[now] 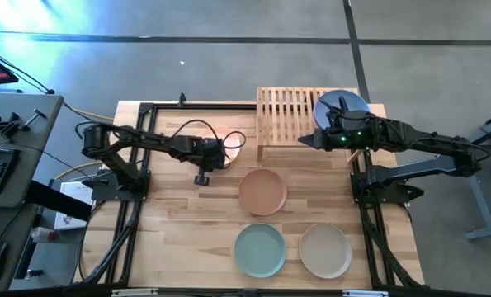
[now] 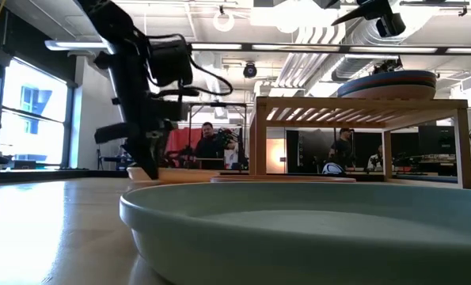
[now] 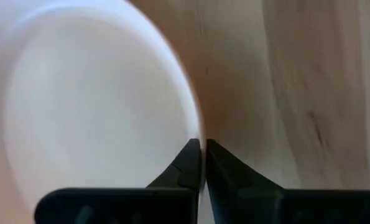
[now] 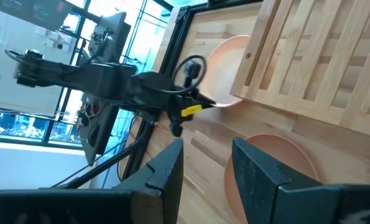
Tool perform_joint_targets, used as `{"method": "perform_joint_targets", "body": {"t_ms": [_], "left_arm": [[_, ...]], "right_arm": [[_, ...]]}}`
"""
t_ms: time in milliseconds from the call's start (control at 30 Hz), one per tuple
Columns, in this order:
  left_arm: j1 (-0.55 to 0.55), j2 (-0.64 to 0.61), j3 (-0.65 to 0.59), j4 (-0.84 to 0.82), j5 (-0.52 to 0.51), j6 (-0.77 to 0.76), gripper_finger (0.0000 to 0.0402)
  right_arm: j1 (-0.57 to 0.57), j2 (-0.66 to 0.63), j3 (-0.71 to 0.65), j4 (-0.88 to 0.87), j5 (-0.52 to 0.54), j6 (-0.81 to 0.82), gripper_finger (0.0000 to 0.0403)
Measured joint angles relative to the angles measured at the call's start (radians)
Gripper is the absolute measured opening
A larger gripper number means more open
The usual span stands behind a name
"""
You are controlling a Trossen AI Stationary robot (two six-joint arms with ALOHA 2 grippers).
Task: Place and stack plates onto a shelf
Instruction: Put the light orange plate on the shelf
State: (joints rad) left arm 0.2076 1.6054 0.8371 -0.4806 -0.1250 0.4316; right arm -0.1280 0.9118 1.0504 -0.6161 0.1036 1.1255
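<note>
A pale pink plate (image 1: 237, 142) lies flat on the table just left of the slatted wooden shelf (image 1: 288, 115). My left gripper (image 1: 225, 154) points steeply down at its near-left rim and is shut on it. A small stack of plates (image 1: 342, 104), the top one dark, sits on the shelf's right end. A salmon plate (image 1: 262, 191), a mint plate (image 1: 259, 250) and a beige plate (image 1: 325, 250) lie on the table. My right gripper (image 4: 208, 163) hovers open high over the shelf's near edge, holding nothing. My left gripper pinches the pale pink plate's rim (image 3: 196, 127) between its two fingers, one fingertip (image 3: 188, 163) inside the plate and the other outside. The fingers come from above, slanting down. The plate lies flat on the table.
The shelf's left half (image 1: 278, 111) is bare slats. Black frame rails (image 1: 138, 206) run along both sides of the table. In the low view the mint plate (image 2: 298, 229) fills the foreground, and people stand in the room behind the table.
</note>
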Motion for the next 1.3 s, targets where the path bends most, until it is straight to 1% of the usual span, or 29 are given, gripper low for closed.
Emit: {"method": "perform_joint_targets", "body": {"t_ms": [167, 300, 433, 567, 700, 767, 1000, 1200, 1300], "left_arm": [[-0.016, -0.120, 0.027, -0.107, -0.046, -0.002, 0.0002], [-0.015, -0.216, 0.085, -0.198, -0.082, 0.015, 0.0002], [-0.015, -0.293, 0.155, -0.253, -0.136, 0.062, 0.0001], [-0.014, -0.336, 0.234, -0.261, -0.160, 0.123, 0.0001], [-0.014, -0.343, 0.321, -0.253, -0.175, 0.204, 0.0001], [-0.014, -0.343, 0.351, -0.226, -0.175, 0.256, 0.0001], [-0.004, -0.340, 0.380, 0.003, -0.175, 0.457, 0.0001], [0.016, -0.296, 0.381, 0.194, -0.176, 0.597, 0.0001], [0.031, -0.258, 0.381, 0.263, -0.175, 0.648, 0.0001]], "right_arm": [[0.000, 0.011, 0.000, 0.000, 0.000, 0.000, 0.0119], [0.000, 0.025, 0.000, 0.001, 0.000, -0.005, 0.0119], [0.000, 0.038, 0.000, 0.001, 0.000, -0.008, 0.0119], [0.000, 0.048, 0.000, 0.013, 0.023, -0.011, 0.0119], [0.000, 0.051, 0.000, 0.076, 0.053, -0.070, 0.0119], [0.000, 0.051, 0.000, 0.135, 0.069, -0.111, 0.0119], [0.000, 0.051, 0.000, 0.318, 0.086, -0.272, 0.0119], [0.000, 0.049, 0.000, 0.496, 0.092, -0.423, 0.0119], [0.000, 0.049, 0.000, 0.583, 0.092, -0.488, 0.0119]]}}
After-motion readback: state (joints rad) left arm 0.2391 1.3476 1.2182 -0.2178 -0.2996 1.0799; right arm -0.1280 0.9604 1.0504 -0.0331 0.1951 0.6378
